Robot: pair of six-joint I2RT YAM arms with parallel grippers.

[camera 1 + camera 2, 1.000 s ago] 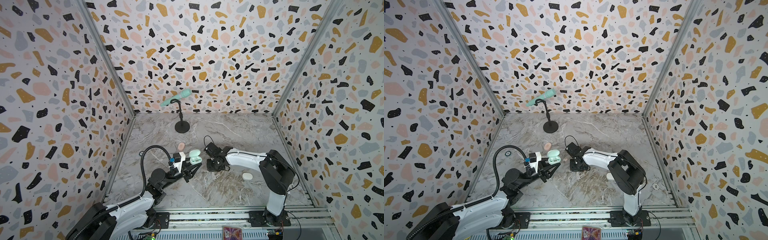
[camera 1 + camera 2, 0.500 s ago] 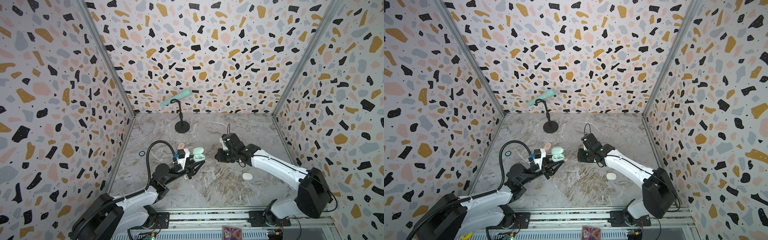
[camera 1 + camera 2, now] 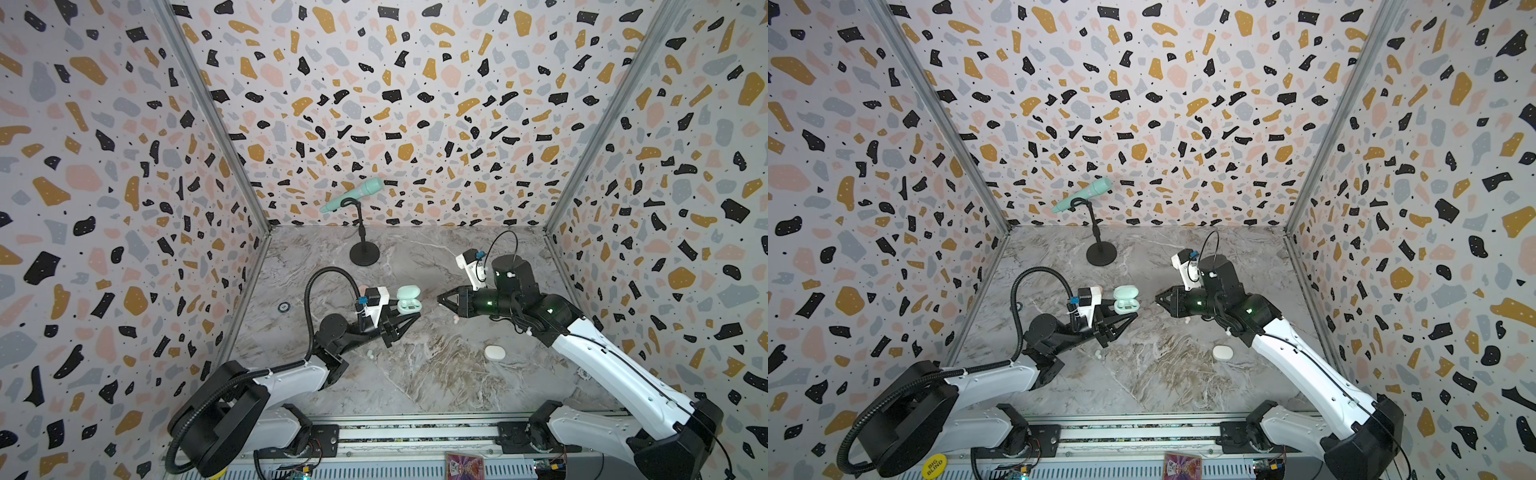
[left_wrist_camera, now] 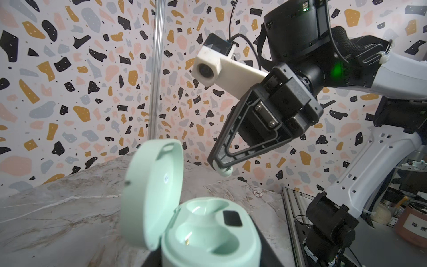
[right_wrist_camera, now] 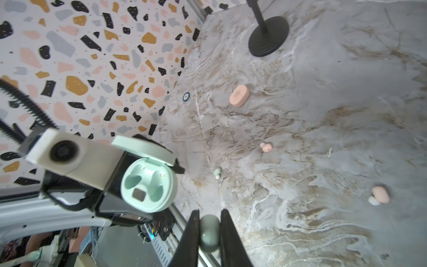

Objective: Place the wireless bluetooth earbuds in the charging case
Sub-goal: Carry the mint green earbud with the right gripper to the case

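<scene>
Above the tabletop (image 3: 415, 374), the open case (image 3: 409, 306) is gripped by the left fingers (image 3: 412, 317), sockets upward, so the earbud (image 5: 209, 233) pinched in the right fingers (image 3: 444, 299) can be seated.

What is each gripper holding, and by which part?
Left gripper clamps the open mint charging case by its lower body; right gripper pinches a mint earbud by its sides.

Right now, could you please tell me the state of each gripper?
Left gripper: shut on the open mint charging case.
Right gripper: shut on a mint earbud.
</scene>
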